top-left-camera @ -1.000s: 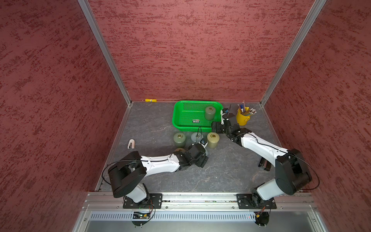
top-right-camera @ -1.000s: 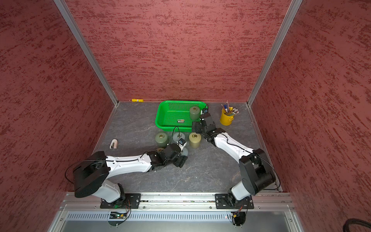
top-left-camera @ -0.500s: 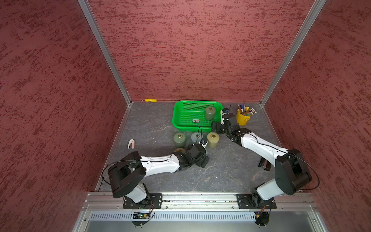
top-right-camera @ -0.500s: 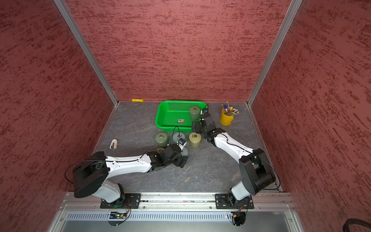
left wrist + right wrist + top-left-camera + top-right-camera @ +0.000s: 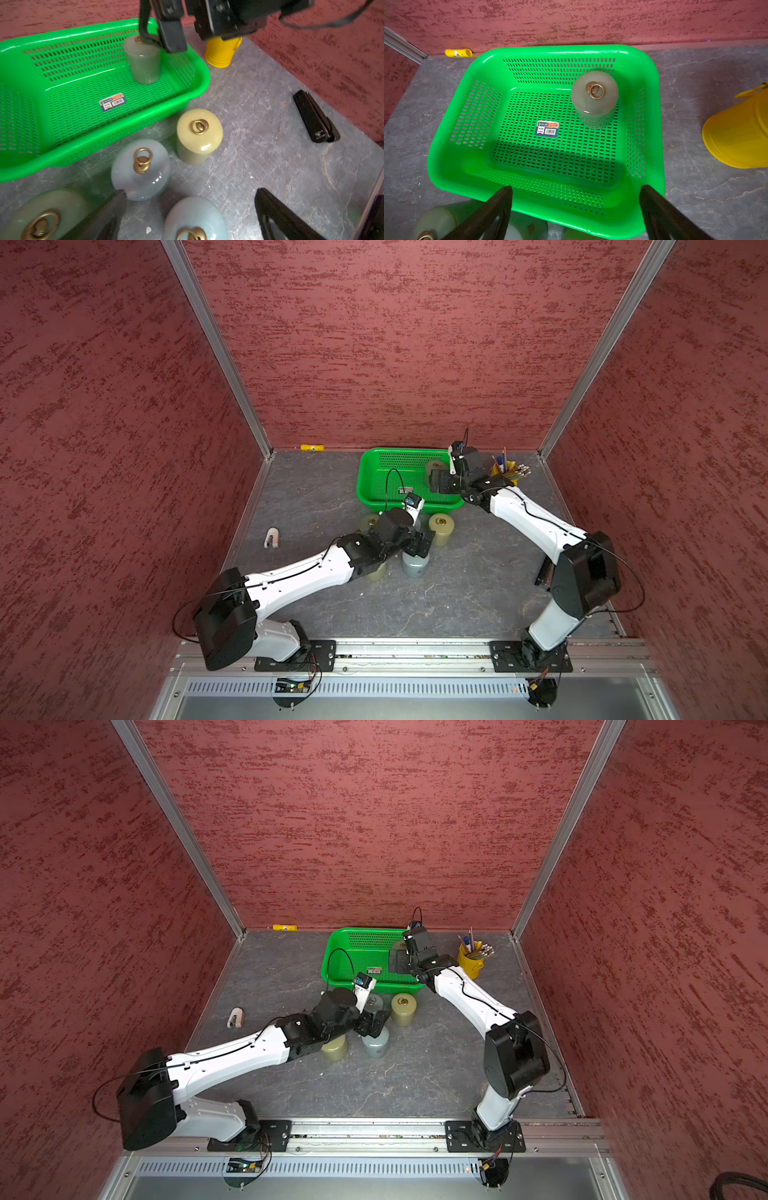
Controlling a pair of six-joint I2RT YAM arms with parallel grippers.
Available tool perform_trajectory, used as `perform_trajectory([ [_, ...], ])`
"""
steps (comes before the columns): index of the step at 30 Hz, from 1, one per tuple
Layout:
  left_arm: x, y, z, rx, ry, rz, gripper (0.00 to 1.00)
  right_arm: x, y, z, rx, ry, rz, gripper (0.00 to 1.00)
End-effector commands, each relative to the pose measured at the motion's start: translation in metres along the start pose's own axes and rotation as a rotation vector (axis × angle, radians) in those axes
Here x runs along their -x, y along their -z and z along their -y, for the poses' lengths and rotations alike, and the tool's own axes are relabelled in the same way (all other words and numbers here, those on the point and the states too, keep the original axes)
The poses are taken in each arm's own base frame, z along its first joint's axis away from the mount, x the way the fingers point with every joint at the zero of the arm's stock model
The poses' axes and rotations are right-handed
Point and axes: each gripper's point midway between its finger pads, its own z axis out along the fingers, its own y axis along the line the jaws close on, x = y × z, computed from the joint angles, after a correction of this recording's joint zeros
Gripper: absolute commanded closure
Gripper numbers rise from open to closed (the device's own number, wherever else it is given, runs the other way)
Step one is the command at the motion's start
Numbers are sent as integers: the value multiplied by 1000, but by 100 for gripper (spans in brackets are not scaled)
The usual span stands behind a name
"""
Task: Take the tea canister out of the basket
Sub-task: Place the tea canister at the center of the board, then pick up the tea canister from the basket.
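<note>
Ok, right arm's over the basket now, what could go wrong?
The tea canister stands near the basket's corner walls, so the open right fingers could catch a wall and drag the basket. It looks glossy and rounded and might slip. The other canisters crowd the table beside the basket and could get knocked.

White arm shells (image 5: 299, 576), black joint housings (image 5: 582, 576), thin looping black cables (image 5: 390, 485)

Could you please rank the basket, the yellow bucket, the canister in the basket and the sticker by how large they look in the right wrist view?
1. basket
2. yellow bucket, though the picture's edge cuts it off
3. canister
4. sticker
</note>
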Motion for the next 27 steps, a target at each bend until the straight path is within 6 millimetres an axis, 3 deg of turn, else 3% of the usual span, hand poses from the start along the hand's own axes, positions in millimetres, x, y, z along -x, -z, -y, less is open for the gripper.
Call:
perform_trajectory([
  [1,12,3,-19,0,57,0,0,-8,-14,14,-73,3,-102,1],
  [4,17,7,-41,44,66,-2,0,12,-26,12,-85,19,-127,1],
  [9,14,16,-54,67,83,5,0,36,-53,5,-80,57,-102,1],
  [21,-15,35,-64,92,136,-25,0,66,-105,27,-178,101,-75,1],
  [27,-26,41,-72,126,145,-27,0,66,-128,36,-179,100,-101,2],
])
